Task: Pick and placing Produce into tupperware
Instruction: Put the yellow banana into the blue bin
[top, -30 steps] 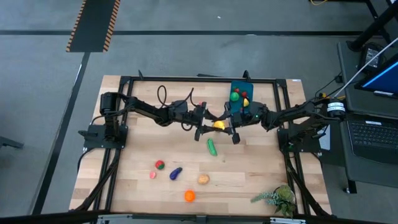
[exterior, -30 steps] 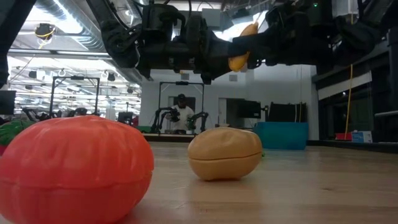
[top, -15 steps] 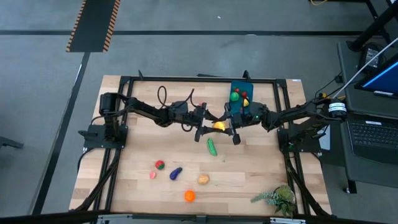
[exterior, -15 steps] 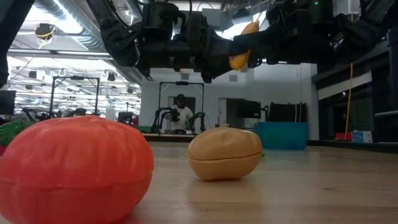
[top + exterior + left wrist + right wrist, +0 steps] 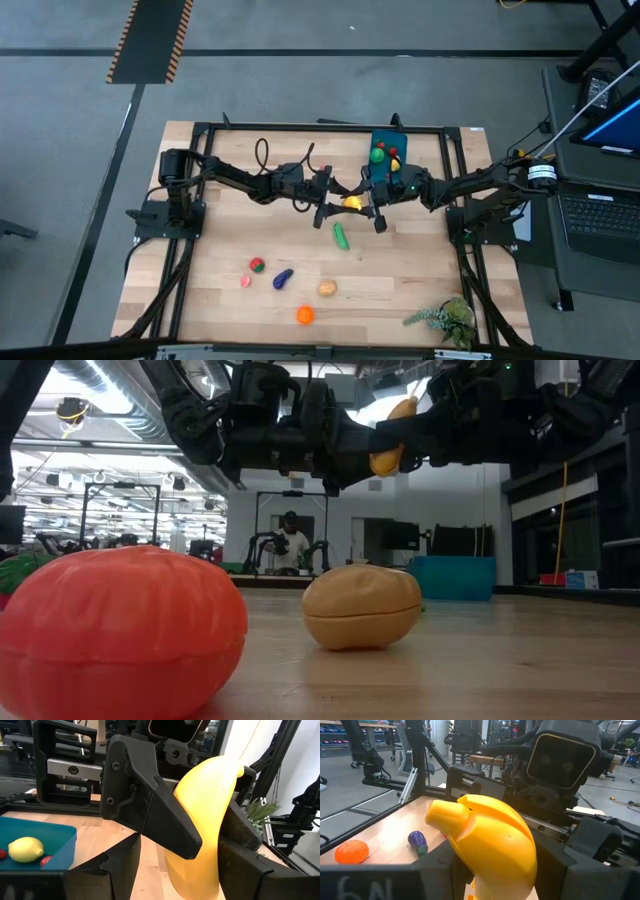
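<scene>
Both grippers meet in mid-air over the middle of the table, and I see the yellow banana (image 5: 351, 201) caught between them. My right gripper (image 5: 377, 207) has its jaws clamped on the banana; in its own wrist view the fruit (image 5: 487, 845) sits wedged between the two dark fingers. My left gripper (image 5: 328, 207) faces it from the other side, and in the left wrist view the banana (image 5: 205, 820) stands upright between that gripper's fingers too, with the right gripper's finger (image 5: 150, 805) pressed against its side; I cannot tell whether the left fingers actually press the fruit or only bracket it. From the low view the banana (image 5: 388, 450) hangs well above the tabletop. Just beyond the right gripper, near the table's far edge, the blue tupperware (image 5: 385, 140) holds a green piece (image 5: 377, 155), two red ones and a yellow one. On the wood just below the grippers lies the green cucumber (image 5: 341, 236). Farther toward the near edge I count a red-and-green piece (image 5: 256, 265), a pink one (image 5: 245, 281), a purple eggplant (image 5: 282, 279), a tan piece (image 5: 327, 288) and an orange one (image 5: 304, 315). A leafy sprig (image 5: 445, 318) lies at the near right corner.
</scene>
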